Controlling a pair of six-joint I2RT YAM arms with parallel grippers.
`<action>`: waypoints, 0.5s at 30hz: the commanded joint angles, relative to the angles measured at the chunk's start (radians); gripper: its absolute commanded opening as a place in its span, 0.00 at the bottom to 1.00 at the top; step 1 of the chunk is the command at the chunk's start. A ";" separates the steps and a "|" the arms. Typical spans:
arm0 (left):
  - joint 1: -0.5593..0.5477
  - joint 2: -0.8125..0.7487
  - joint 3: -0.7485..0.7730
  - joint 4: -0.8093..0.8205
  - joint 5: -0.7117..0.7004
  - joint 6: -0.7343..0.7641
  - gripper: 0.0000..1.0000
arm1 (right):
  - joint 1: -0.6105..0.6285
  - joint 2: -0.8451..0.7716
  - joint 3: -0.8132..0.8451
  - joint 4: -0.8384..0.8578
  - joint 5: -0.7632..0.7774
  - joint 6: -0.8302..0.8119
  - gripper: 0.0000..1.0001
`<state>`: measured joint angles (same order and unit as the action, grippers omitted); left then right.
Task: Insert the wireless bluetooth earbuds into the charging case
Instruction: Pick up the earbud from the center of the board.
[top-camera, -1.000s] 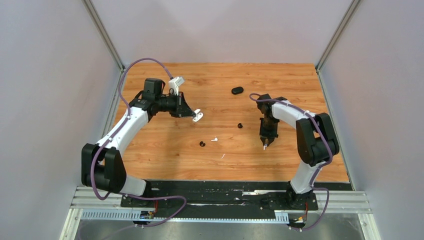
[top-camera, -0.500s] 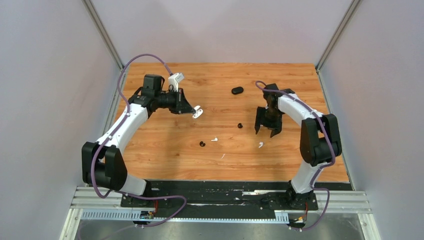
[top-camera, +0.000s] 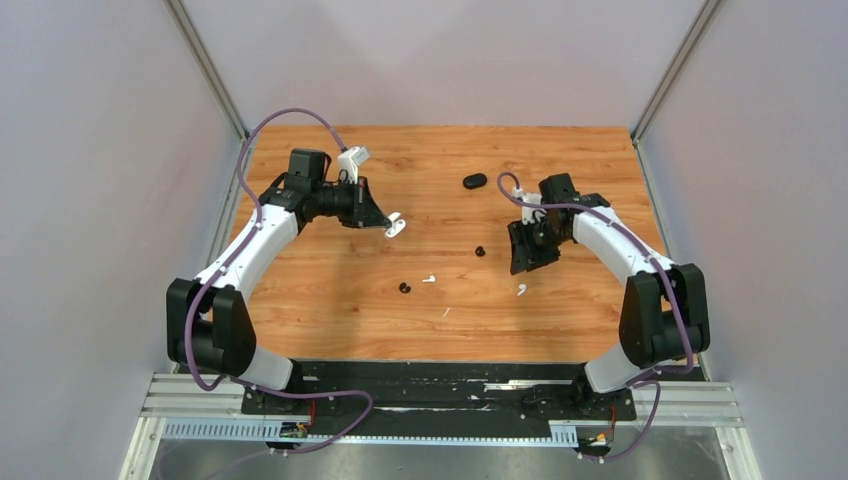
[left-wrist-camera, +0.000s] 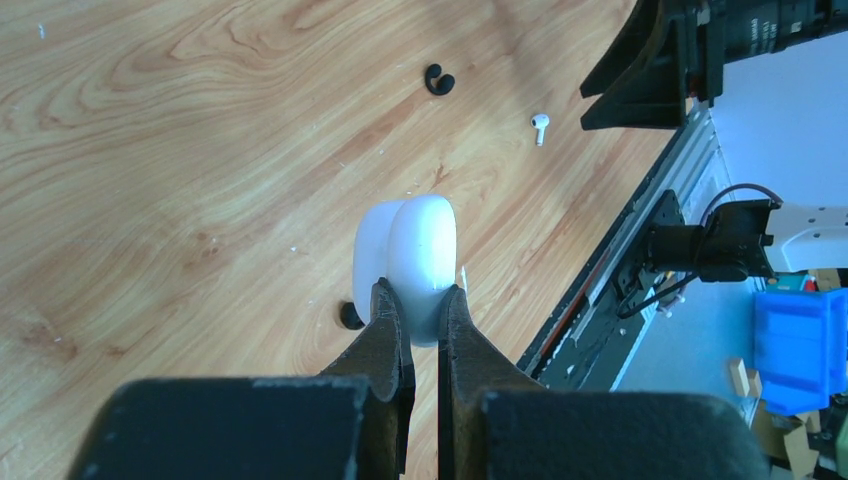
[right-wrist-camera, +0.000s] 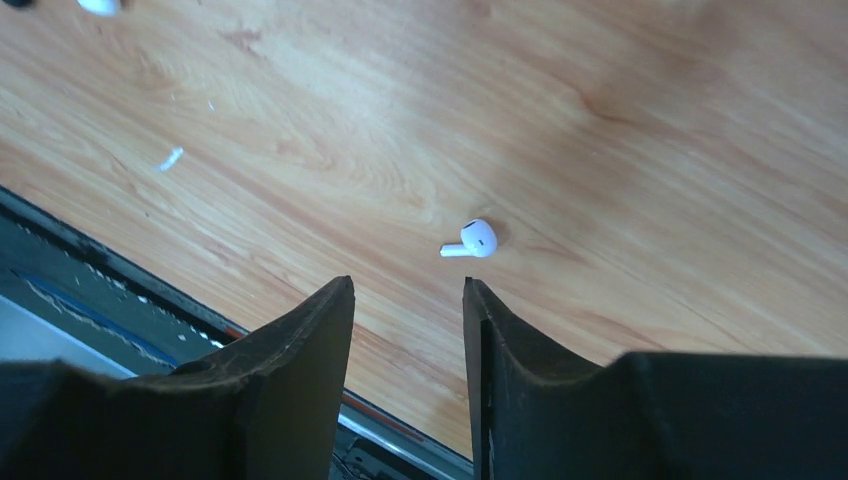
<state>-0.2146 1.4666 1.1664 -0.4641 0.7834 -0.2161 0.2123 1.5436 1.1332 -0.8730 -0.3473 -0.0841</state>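
Earbuds (top-camera: 521, 290) all lie out on the table (top-camera: 600, 320), none in a case as far as I can see. The one that matters is the white bud (right-wrist-camera: 475, 240), right of centre on the near side. A second ago my right gripper (right-wrist-camera: 407, 290) had it pinched at the fingertips, then the jaws spread and it dropped onto the wood. Now it lies on its side, and those jaws hang apart and empty just far of it, drawn back a little. I judge that as a let-go, perhaps to take it again at a better angle, so nothing is inserted yet and this bud must be picked up afresh. The second white bud (top-camera: 429, 279) and a black bud (top-camera: 404, 288) sit close together near centre. The other black bud (top-camera: 480, 251) is a little farther and to the right, and a black case (top-camera: 474, 181) lies well beyond, toward the far edge. My left gripper (left-wrist-camera: 420, 297) has kept its clamp on the white case (left-wrist-camera: 420, 240), held just left of centre. Whether its lid is open I cannot tell. No brand, label or writing can be read on anything.
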 joint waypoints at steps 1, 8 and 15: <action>0.004 -0.018 0.043 -0.005 0.010 0.032 0.00 | 0.010 0.023 -0.020 0.032 -0.071 -0.180 0.42; 0.004 -0.047 0.013 0.012 0.003 0.025 0.00 | 0.023 0.099 -0.003 0.049 -0.053 -0.220 0.39; 0.004 -0.067 0.004 0.006 0.004 0.033 0.00 | 0.044 0.150 -0.003 0.040 -0.016 -0.273 0.34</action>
<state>-0.2146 1.4475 1.1660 -0.4759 0.7780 -0.2100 0.2413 1.6806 1.1076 -0.8547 -0.3824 -0.2996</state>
